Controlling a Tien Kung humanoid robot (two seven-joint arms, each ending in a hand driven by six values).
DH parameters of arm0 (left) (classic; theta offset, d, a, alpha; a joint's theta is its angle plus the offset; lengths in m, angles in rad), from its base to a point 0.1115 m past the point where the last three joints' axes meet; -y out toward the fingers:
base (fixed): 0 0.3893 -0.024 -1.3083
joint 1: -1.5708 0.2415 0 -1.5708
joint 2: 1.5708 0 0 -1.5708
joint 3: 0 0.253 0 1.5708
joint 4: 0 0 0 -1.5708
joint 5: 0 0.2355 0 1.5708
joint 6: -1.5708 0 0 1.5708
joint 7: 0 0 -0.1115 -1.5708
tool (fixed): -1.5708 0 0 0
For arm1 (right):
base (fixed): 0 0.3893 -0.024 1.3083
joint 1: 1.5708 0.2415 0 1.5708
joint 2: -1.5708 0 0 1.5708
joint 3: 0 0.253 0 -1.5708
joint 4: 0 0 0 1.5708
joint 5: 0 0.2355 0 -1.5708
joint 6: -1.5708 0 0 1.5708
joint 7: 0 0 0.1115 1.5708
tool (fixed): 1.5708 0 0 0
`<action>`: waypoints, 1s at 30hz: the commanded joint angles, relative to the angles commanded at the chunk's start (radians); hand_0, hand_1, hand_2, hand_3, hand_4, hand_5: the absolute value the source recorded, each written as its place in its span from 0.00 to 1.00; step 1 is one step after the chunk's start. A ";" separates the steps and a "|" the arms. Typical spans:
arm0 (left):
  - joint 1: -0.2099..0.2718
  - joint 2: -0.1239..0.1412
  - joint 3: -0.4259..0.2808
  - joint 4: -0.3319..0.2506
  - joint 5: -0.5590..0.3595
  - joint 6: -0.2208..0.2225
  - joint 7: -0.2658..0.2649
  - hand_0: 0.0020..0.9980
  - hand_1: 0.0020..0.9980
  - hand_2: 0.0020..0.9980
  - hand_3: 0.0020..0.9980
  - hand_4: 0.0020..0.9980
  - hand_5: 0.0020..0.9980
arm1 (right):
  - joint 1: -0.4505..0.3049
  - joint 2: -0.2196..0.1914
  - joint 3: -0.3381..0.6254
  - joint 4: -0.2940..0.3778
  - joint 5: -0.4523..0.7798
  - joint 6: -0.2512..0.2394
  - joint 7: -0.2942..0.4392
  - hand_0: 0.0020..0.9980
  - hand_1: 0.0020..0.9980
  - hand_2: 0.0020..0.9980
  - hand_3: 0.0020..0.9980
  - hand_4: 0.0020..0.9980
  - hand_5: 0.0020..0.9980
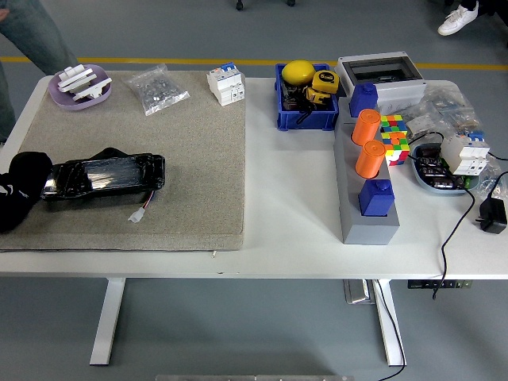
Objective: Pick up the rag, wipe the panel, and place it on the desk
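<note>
While the glossy black rectangular panel (pixel 103 176) lies flat on the coarse grey-beige felt mat (pixel 190 182), a soft black cloth rag (pixel 22 194) sits bunched at its left end, touching it, near the mat's left edge. No robot hand can be picked out: the dark lump at left reads as cloth, so I cannot tell whether fingers are under it, and the right arm is out of view. Judged from this, the wipe is either just starting or not begun; putting the rag down on the white smooth desk (pixel 286 206) is left. Panel looks wrapped in shiny, wrinkled film, with a thin wire and small white plug (pixel 138 213) trailing just beside it.
</note>
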 joint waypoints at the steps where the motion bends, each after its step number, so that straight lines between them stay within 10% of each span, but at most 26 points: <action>1: -0.003 0.000 0.002 0.006 -0.002 0.000 -0.001 0.83 0.89 0.90 0.87 0.93 0.29 | 0.000 0.000 0.000 0.000 0.000 0.000 0.000 0.67 0.69 0.70 0.62 0.95 0.48; 30: -0.078 -0.019 0.115 0.119 -0.046 0.071 0.002 0.55 0.79 0.81 0.72 0.89 0.30 | 0.008 -0.004 -0.004 0.002 0.003 0.000 0.003 0.67 0.69 0.70 0.62 0.95 0.47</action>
